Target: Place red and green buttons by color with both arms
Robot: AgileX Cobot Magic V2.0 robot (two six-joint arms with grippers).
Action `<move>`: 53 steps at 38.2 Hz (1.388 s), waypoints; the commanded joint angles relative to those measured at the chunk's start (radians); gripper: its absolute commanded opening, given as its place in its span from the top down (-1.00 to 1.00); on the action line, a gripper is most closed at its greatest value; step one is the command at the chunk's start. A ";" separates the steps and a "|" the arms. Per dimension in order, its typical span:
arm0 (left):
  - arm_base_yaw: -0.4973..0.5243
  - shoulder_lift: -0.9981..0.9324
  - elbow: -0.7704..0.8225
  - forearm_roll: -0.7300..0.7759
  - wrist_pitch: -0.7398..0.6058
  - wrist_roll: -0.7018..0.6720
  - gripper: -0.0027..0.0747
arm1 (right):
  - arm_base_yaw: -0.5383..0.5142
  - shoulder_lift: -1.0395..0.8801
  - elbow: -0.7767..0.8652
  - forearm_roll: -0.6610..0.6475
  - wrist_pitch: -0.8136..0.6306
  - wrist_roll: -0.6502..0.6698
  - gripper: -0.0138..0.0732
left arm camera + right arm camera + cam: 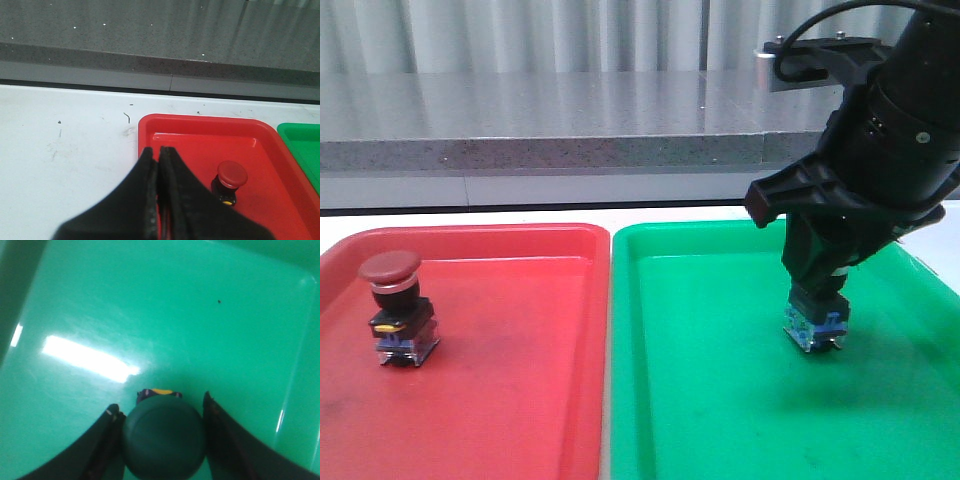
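- Front view: the right gripper [817, 290] stands over the green tray [720, 400], pointing down, with the green button [817, 325] held between its fingers. Only the black body and clear-blue base of this button show below the fingertips; the cap is hidden by the gripper.
- Front view: whether the base of the green button touches the tray floor or hangs just above it cannot be told.
- Right wrist view: the green cap [164, 437] sits between the two black fingers [222, 440], which press against it on both sides. The jaws are closed on the cap. A part of the button body with a yellow mark shows just beyond the cap, above the tray floor [175, 315].
- Front view: the red button [400, 310] stands upright in the red tray [520, 400], in its left part, well apart from the green tray.
- Left wrist view: the left gripper [159, 155] has its jaws pressed together and holds nothing. Its tips are high above the table. The red button [230, 182] stands in the red tray, clear of the fingers.
- Both trays rest side by side on the white table [65, 150].
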 commanded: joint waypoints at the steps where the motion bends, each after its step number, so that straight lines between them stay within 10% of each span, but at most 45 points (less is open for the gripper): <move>1: 0.000 0.008 -0.026 -0.005 -0.080 -0.010 0.98 | 0.001 -0.034 -0.023 -0.017 -0.017 -0.008 0.18; 14: 0.000 0.008 -0.026 -0.005 -0.080 -0.010 0.98 | 0.001 -0.049 -0.026 -0.005 0.001 -0.008 -0.41; 28: 0.000 0.008 -0.026 -0.005 -0.080 -0.010 0.98 | -0.002 -0.210 -0.210 -0.014 0.204 -0.008 -0.43; 42: 0.000 0.008 -0.026 -0.005 -0.080 -0.010 0.98 | -0.003 -0.405 -0.215 -0.145 0.194 0.033 0.95; 53: 0.000 0.008 -0.026 -0.005 -0.080 -0.010 0.98 | -0.113 -0.685 0.007 -0.369 0.167 0.241 0.96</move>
